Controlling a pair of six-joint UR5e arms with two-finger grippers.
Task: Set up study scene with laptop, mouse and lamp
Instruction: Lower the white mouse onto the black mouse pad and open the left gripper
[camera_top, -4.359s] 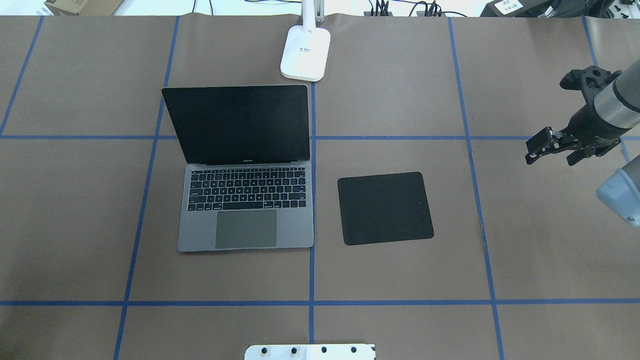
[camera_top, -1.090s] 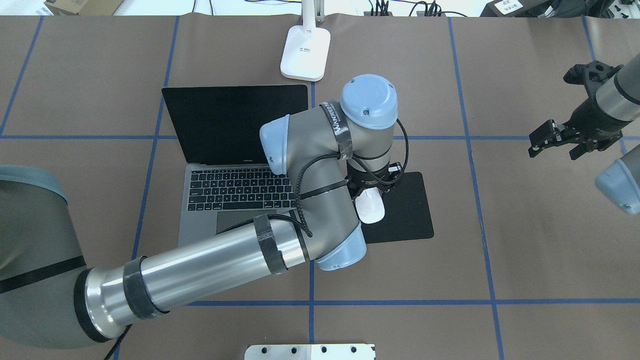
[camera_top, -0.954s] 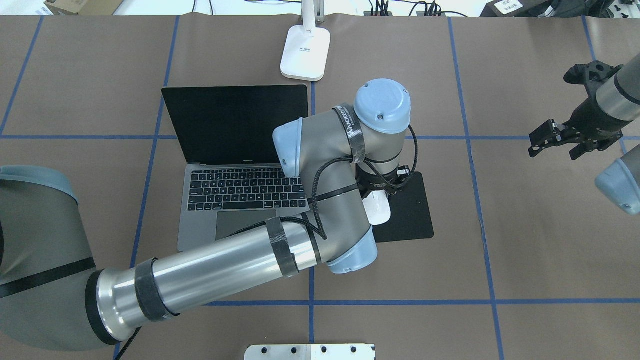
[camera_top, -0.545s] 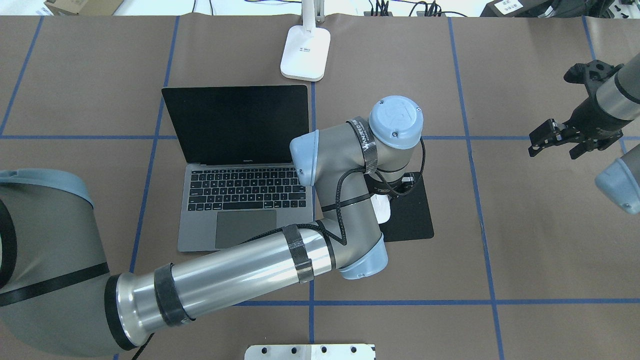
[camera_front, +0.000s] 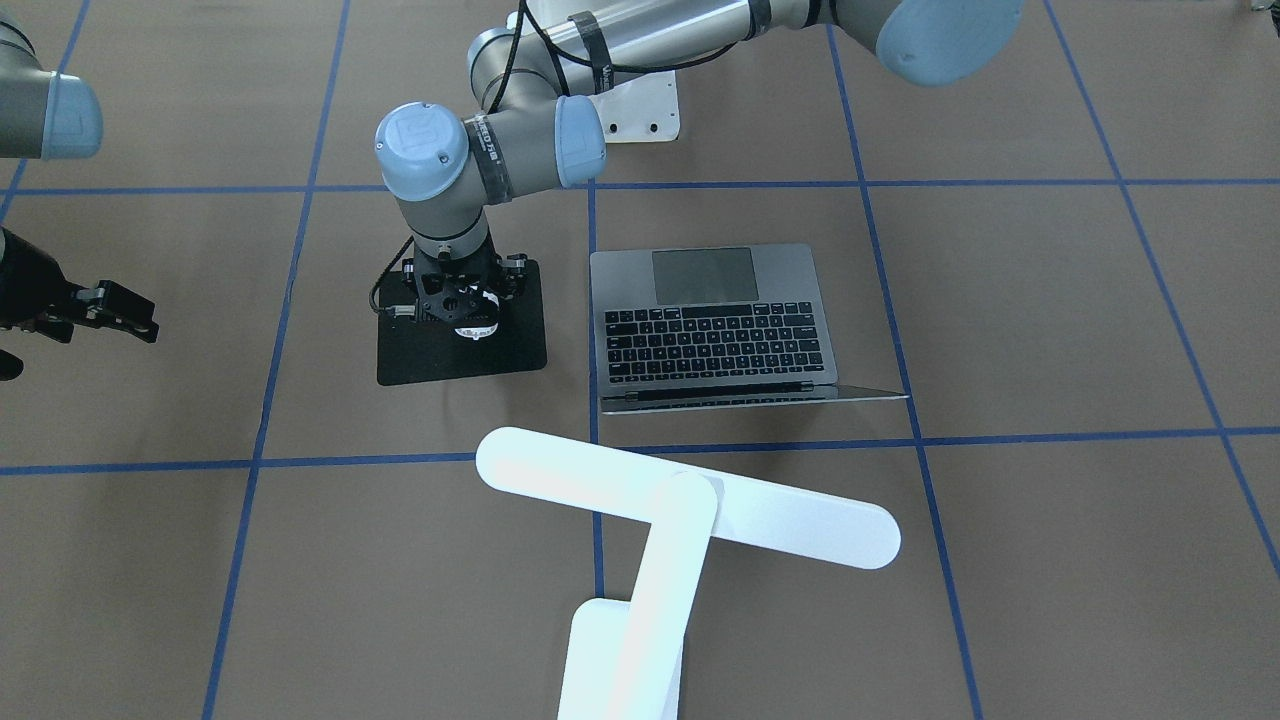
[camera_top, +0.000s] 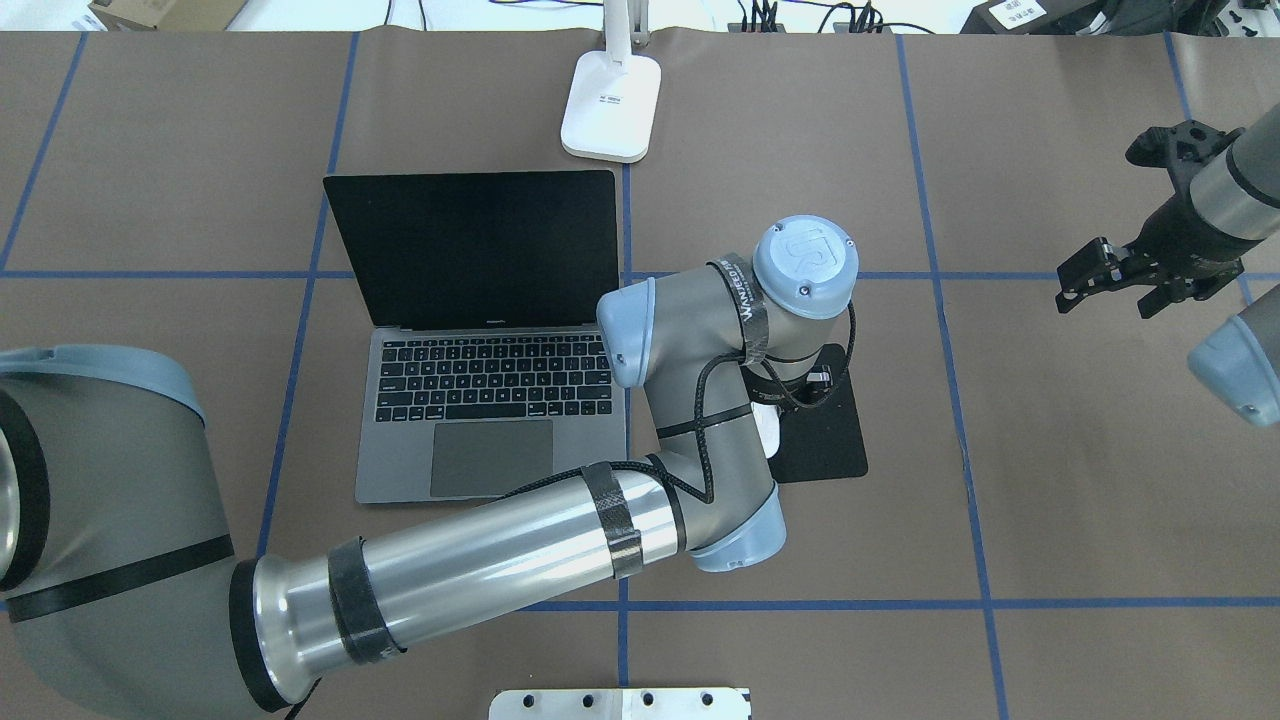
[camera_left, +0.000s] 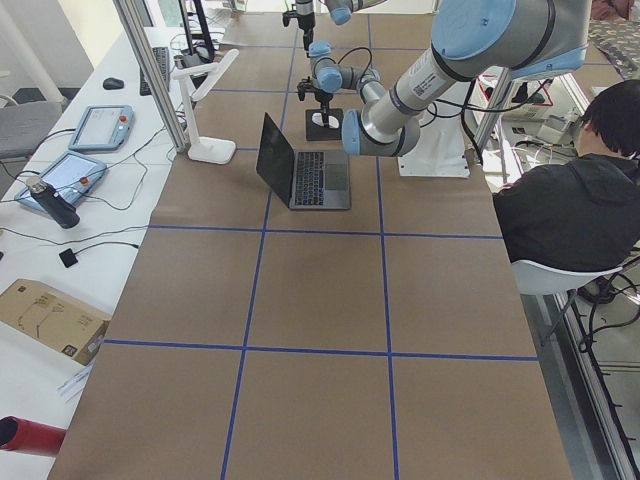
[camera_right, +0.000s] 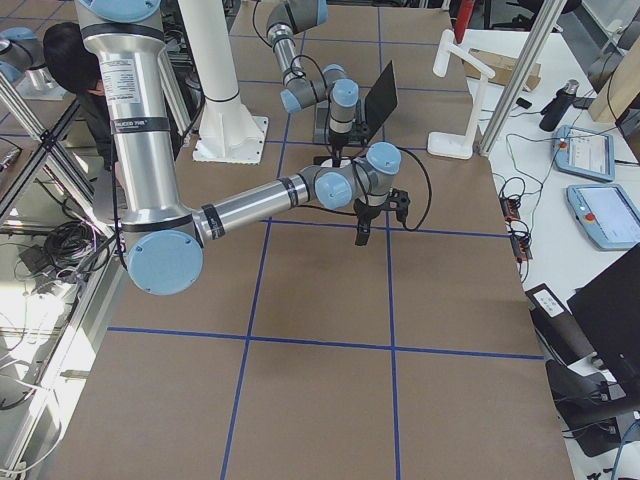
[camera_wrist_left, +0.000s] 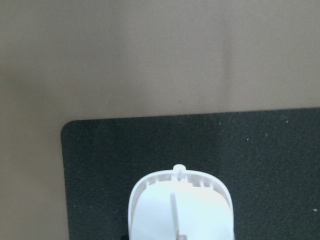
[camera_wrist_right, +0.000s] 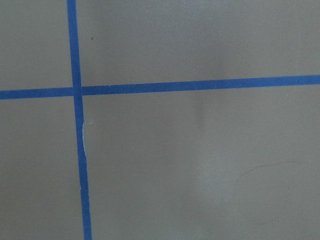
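The open grey laptop sits left of centre, screen dark. The white lamp stands behind it, its base at the table's far edge. My left gripper points straight down over the black mat and is shut on the white mouse. The mouse is at or just above the mat. In the left wrist view the mouse fills the bottom, over the mat's corner. My wrist hides most of it from overhead. My right gripper is open and empty, above the table at the far right.
The white bolted pedestal is at the near edge. Blue tape lines cross the brown table cover. My left arm stretches low across the area in front of the laptop. A person sits at the table's robot side.
My left arm came in from the left carrying the mouse and moved it right and farther out over the black mat. The right arm has barely moved.
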